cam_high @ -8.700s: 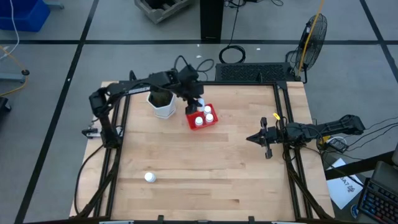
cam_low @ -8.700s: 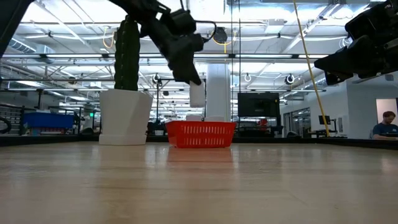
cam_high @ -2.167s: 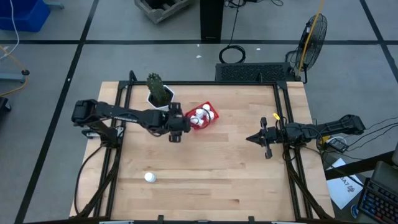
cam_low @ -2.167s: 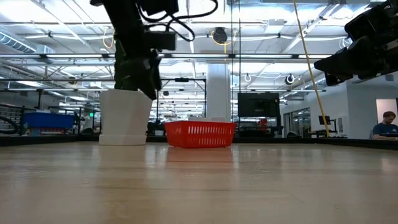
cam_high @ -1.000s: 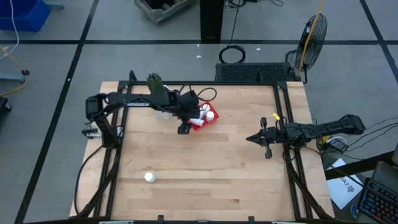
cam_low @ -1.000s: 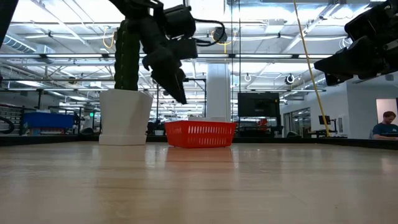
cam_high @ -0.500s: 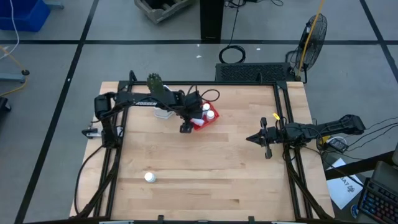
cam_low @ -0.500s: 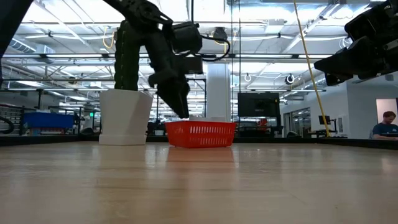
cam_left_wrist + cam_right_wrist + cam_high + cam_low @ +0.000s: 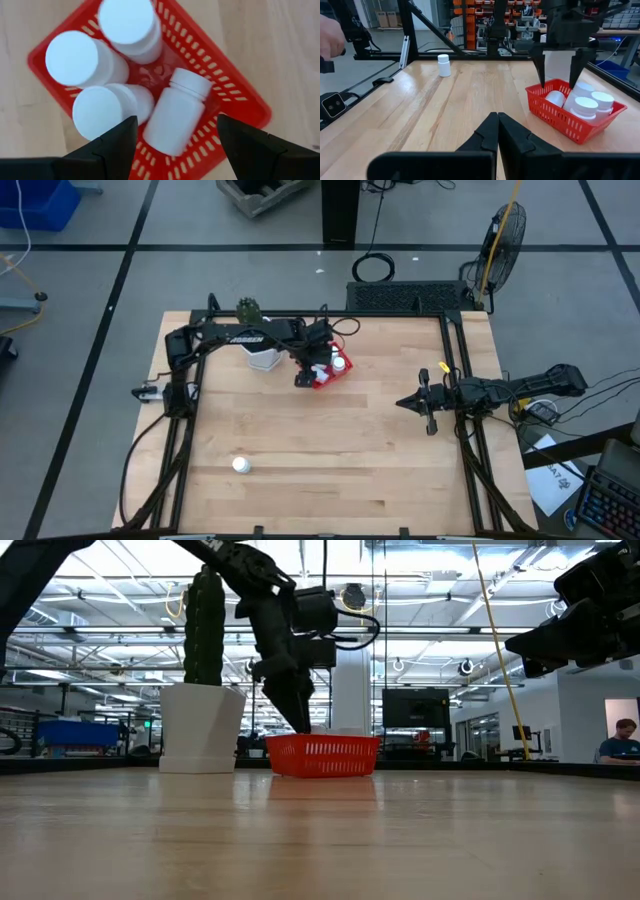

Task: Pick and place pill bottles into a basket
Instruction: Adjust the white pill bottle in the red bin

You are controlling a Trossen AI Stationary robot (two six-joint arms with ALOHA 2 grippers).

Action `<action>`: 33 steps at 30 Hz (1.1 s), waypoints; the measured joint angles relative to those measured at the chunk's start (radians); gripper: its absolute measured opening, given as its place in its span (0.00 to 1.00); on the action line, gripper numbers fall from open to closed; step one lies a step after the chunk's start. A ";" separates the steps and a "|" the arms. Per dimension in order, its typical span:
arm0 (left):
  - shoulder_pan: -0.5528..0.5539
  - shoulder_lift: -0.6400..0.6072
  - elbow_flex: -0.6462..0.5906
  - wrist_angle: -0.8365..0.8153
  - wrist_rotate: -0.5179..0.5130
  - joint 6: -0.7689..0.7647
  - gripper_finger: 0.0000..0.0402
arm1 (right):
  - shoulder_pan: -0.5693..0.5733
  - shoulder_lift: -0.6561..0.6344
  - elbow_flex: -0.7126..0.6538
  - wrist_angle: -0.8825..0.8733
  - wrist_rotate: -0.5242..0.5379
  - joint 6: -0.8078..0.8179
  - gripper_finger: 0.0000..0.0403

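So my left gripper (image 9: 172,131) has swung back over the basket (image 9: 239,95), jaws spread and empty. Four pill bottles (image 9: 175,117) sit inside; the fifth bottle (image 9: 241,465) stands well away. Right gripper (image 9: 497,131) waits clenched, far off.

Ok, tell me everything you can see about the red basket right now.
The basket is small, bright red and rectangular, with low slotted walls that look like plastic. It sits flat on the wooden table, beside the white cactus pot. Four white pill bottles are inside: three upright, one lying tilted. The left gripper hangs open just above it, touching nothing.
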 joint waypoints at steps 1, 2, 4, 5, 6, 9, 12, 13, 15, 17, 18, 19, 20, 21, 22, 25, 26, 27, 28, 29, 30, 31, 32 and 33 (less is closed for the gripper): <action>-0.001 0.004 0.000 -0.001 0.000 0.000 0.68 | 0.000 0.000 0.000 0.000 0.000 0.000 0.00; -0.001 0.007 0.000 0.001 0.004 0.000 0.68 | 0.000 0.000 0.000 0.000 0.000 0.000 0.00; -0.001 0.019 0.000 0.000 0.021 -0.008 0.68 | 0.000 0.000 0.000 0.000 0.000 0.000 0.00; -0.003 0.026 0.000 0.004 0.033 -0.011 0.68 | 0.000 0.000 0.000 0.000 0.000 0.000 0.00; -0.003 0.030 0.000 0.005 0.040 -0.011 0.68 | 0.000 0.000 0.000 0.000 0.000 0.000 0.00; -0.008 0.051 0.000 0.025 0.035 -0.016 0.68 | 0.000 0.001 0.000 -0.002 0.000 0.000 0.00; -0.009 0.070 -0.001 0.031 0.030 -0.018 0.68 | 0.000 0.003 0.000 0.000 0.000 0.000 0.00; -0.009 0.074 -0.001 0.036 0.031 -0.018 0.68 | 0.000 0.003 0.000 -0.002 0.000 0.000 0.00; -0.008 0.095 0.000 0.041 0.034 -0.018 0.68 | 0.000 0.006 0.000 -0.001 0.000 0.000 0.00; -0.009 0.107 -0.001 0.041 0.034 -0.019 0.68 | 0.000 0.007 0.000 -0.004 0.000 0.000 0.00; -0.011 0.110 -0.001 0.047 0.034 -0.019 0.68 | 0.000 0.008 0.000 -0.003 0.000 0.000 0.00; -0.013 0.110 -0.001 0.049 0.031 -0.019 0.68 | 0.000 0.009 0.000 -0.002 0.000 0.000 0.00; -0.014 0.112 -0.001 0.050 0.023 -0.019 0.68 | 0.000 0.010 0.000 -0.002 0.000 0.000 0.00; -0.016 0.112 -0.001 0.049 0.018 -0.018 0.67 | 0.000 0.010 0.000 -0.002 0.000 0.000 0.00; -0.017 0.112 -0.001 0.047 0.013 -0.018 0.65 | 0.000 0.010 0.000 -0.002 0.000 0.000 0.00; -0.019 0.109 -0.001 0.046 0.007 -0.023 0.54 | 0.000 0.010 0.000 -0.002 0.000 0.000 0.00; -0.019 0.108 -0.001 0.043 0.007 -0.023 0.49 | 0.000 0.010 0.000 -0.002 0.000 0.000 0.00; -0.019 0.107 -0.001 0.041 0.007 -0.022 0.45 | 0.000 0.010 0.000 -0.002 0.000 0.000 0.00; -0.020 0.107 -0.001 0.041 0.007 -0.022 0.45 | 0.000 0.010 0.000 -0.002 0.000 0.000 0.00; -0.020 0.107 -0.001 0.041 0.007 -0.023 0.45 | 0.000 0.010 0.000 -0.002 0.000 0.000 0.00; -0.021 0.107 -0.001 0.041 0.007 -0.026 0.45 | 0.000 0.010 0.000 -0.002 0.000 0.000 0.00; -0.021 0.107 -0.001 0.041 0.007 -0.029 0.45 | 0.000 0.010 0.000 -0.002 0.000 0.000 0.00; -0.022 0.107 -0.001 0.040 0.008 -0.034 0.45 | 0.000 0.010 0.000 -0.002 0.000 0.000 0.00; -0.022 0.107 -0.001 0.038 0.009 -0.035 0.45 | 0.000 0.010 0.000 -0.002 0.000 0.000 0.00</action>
